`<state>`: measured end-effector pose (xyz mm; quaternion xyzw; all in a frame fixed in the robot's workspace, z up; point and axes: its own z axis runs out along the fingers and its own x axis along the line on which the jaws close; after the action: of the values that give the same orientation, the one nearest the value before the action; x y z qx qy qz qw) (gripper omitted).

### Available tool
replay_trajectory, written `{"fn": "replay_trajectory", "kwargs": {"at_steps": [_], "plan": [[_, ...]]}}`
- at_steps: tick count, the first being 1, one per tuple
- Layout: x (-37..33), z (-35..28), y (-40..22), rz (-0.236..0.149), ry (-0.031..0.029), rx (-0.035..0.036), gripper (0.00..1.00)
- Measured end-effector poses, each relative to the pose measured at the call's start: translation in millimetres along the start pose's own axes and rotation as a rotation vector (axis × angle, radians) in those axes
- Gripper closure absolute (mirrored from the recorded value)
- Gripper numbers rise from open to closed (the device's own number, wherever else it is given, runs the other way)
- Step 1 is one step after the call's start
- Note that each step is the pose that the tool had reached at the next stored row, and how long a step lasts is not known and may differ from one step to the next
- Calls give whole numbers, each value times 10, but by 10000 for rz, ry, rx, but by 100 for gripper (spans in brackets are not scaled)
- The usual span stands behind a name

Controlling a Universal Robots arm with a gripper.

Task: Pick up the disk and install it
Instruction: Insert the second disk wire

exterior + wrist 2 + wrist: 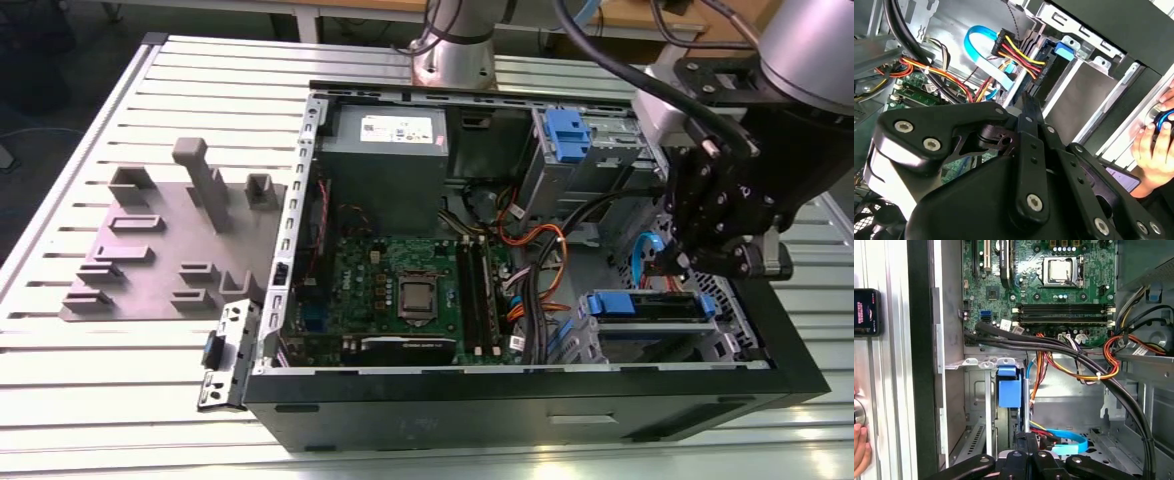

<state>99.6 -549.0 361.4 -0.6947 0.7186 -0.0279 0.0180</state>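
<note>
1. Gripper (694, 262) hung inside the open computer case (534, 410), low over the drive bay at the exterior view's right, with the arm (814, 50) reaching in from above.

2. Its fingers were pressed together.

3. Disk (649, 306) sat in that bay directly under the gripper, its blue carrier frame facing up, close beneath or touching the fingers. It looked seated or nearly so, though that was a judgement.

4. In the first wrist view the blue carrier (1008, 387) stood just past the gripper, held between the grey bay rails (985, 405).

5. Cables crowded the spot: an orange, red and yellow bundle (541, 250) ran beside the bay, and a light blue flat cable (981, 37) curled next to the power plug (1016, 52) in the second wrist view.

6. Trouble could come from those wires; a finger catching one might pull a plug loose or pinch it under the disk.

7. Should the carrier sit crooked on the rails, pushing down might jam it or bend a clip.

8. A person's hand (1151, 145) rested on a device outside the case, clear of the arm.
</note>
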Motion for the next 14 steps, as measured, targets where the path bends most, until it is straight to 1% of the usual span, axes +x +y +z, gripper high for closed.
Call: {"fn": "replay_trajectory", "kwargs": {"at_steps": [2,6,8,9,11,14], "plan": [[-13,-16,-1,-1,3,-41,89],[-30,-44,-10,-3,5,-190,89],[-42,-43,-37,-4,7,-324,89],[-50,-45,-51,-6,13,-367,89],[-68,-43,-71,-7,13,-413,89],[-100,-42,-94,-9,14,-431,89]]}}
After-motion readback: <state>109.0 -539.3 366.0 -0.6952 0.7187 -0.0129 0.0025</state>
